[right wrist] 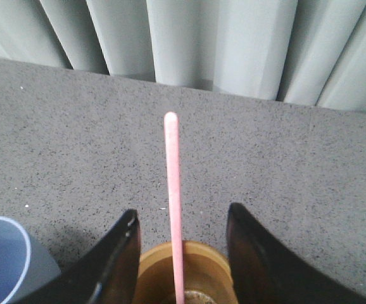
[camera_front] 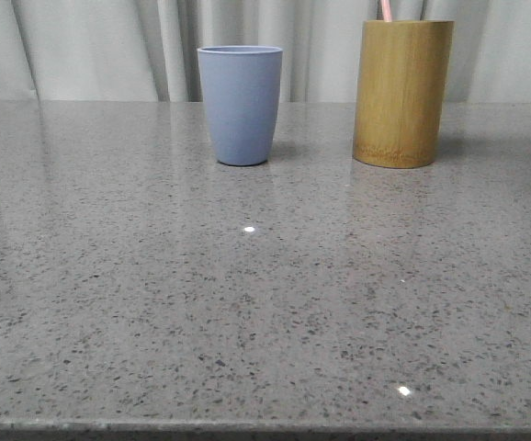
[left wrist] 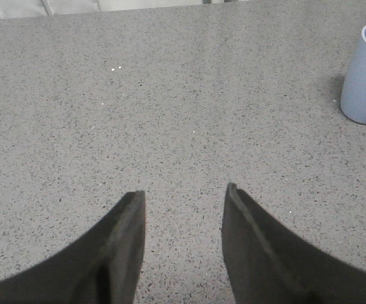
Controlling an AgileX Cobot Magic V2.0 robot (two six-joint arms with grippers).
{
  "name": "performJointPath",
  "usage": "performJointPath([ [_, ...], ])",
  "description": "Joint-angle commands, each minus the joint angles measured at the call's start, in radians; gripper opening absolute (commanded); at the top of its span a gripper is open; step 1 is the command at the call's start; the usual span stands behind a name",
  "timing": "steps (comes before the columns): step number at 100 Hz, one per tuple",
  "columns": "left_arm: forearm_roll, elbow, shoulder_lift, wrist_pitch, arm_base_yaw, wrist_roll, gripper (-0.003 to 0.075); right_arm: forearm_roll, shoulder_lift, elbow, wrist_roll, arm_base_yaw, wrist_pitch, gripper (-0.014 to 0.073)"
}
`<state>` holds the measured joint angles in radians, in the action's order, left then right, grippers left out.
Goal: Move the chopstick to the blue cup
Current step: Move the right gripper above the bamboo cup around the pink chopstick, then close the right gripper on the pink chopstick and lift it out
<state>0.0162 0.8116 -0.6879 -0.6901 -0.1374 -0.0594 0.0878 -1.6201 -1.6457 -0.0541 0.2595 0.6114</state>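
Note:
The blue cup (camera_front: 240, 104) stands upright at the back middle of the table; it also shows in the left wrist view (left wrist: 365, 73) and the right wrist view (right wrist: 6, 259). A pale pink chopstick (right wrist: 173, 202) stands in the tan bamboo holder (camera_front: 402, 92), its tip just showing above the rim in the front view (camera_front: 386, 10). My right gripper (right wrist: 182, 218) is open above the holder (right wrist: 183, 272), one finger on each side of the chopstick without touching it. My left gripper (left wrist: 184, 193) is open and empty over bare table, away from the cup.
A grey speckled stone table (camera_front: 265, 294) runs to a front edge near the camera. Pale curtains (camera_front: 109, 46) hang behind it. The bamboo holder stands to the right of the blue cup with a gap between them.

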Motion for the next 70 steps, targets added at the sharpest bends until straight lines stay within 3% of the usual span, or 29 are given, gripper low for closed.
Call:
performJointPath([
  [1,0.002,0.026,0.004,0.076,-0.001,-0.010,0.0282,0.006,0.007,-0.059,0.003,0.002,-0.048,0.0345],
  [70,0.021,0.026,0.004,0.082,-0.001,-0.010,0.0282,0.011,-0.170,-0.208,0.003,0.002,-0.049,0.0345],
])
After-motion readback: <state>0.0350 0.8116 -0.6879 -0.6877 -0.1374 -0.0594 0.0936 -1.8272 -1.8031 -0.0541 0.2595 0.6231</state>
